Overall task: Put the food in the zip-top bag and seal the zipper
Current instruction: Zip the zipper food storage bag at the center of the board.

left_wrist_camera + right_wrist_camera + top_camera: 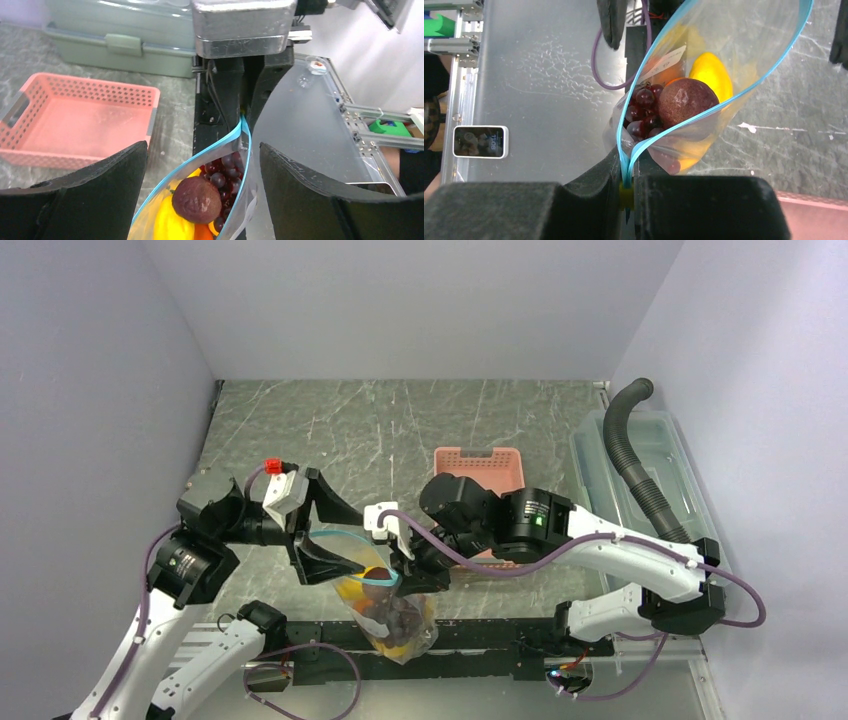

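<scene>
The clear zip-top bag (pixel 395 618) hangs over the table's near edge, held up by its mouth. It holds dark grapes (pixel 227 172), a round brown-purple fruit (pixel 196 199), yellow pieces (pixel 167 222) and an orange piece. The teal-blue zipper (pixel 210 152) gapes open in a loop. My right gripper (pixel 626 186) is shut on one end of the zipper, at a small yellow slider (pixel 625 196). My left gripper (pixel 202 150) is open, one finger on each side of the bag's mouth, not touching it. In the top view the left gripper (pixel 345 562) and right gripper (pixel 408 565) face each other across the mouth.
The pink perforated basket (pixel 480 465) stands empty behind the right arm and shows in the left wrist view (pixel 75 120). A rigid clear bin (pixel 640 455) with a black ribbed hose (pixel 630 440) lies at the right wall. A small phone-like device (pixel 479 141) lies on the near ledge.
</scene>
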Robot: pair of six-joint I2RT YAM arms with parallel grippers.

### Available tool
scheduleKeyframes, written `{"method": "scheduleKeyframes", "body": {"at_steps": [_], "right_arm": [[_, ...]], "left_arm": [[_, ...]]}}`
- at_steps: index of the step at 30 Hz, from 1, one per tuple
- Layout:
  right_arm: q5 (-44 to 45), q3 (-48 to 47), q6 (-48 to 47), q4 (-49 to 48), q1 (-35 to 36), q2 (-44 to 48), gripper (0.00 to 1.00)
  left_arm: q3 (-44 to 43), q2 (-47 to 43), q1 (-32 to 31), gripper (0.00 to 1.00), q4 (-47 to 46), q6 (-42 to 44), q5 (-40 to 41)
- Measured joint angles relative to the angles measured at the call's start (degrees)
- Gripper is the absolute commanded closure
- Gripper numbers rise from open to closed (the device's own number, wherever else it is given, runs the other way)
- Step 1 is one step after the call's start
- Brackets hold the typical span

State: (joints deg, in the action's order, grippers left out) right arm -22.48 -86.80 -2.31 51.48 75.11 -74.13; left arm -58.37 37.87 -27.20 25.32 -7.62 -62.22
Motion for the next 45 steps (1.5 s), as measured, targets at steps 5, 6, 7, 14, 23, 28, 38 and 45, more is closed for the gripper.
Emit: {"method": "scheduleKeyframes", "body": {"at_steps": [5,6,7,14,23,28,38,45], "right_arm": [[-2.38,-3.61,-0.72,1.25,0.0,-2.27,1.0],[-2.71,-4.66,-0.85,1.62,0.0,-2.93,1.0],[-3.06,-5.6,-1.03,1.86,0.0,-3.58,1.0],[-3.72,-11.54,-2.03,3.98,0.0,-7.32,1.0],[-1.92,-16.7,-2.62,7.15,0.0,-10.54,1.0],[0.22,-18.38,-2.47,9.11,0.0,-11.08,1.0],[3.61,-22.27,-1.53,12.24,0.0,-11.5,1.0],[4.55,-24.57,-1.53,14.53,0.0,-13.03,1.0]], "left_arm": [[3.93,-0.98,-0.02,0.13,-7.74,-3.41,-5.11],[4.61,-0.98,-0.02,0.13,-9.22,-4.24,-6.08],[5.16,-0.9,-0.02,0.14,-10.51,-5.14,-7.08],[5.66,0.24,-0.42,0.15,-15.76,-8.2,-11.87],[5.64,0.57,-2.62,0.24,-12.68,-5.7,-13.57],[5.64,0.66,-3.48,0.31,-8.83,-2.91,-13.11],[5.64,0.85,-4.44,0.43,-3.61,0.76,-10.49],[5.64,1.01,-4.74,0.7,-2.27,2.19,-7.91]]}}
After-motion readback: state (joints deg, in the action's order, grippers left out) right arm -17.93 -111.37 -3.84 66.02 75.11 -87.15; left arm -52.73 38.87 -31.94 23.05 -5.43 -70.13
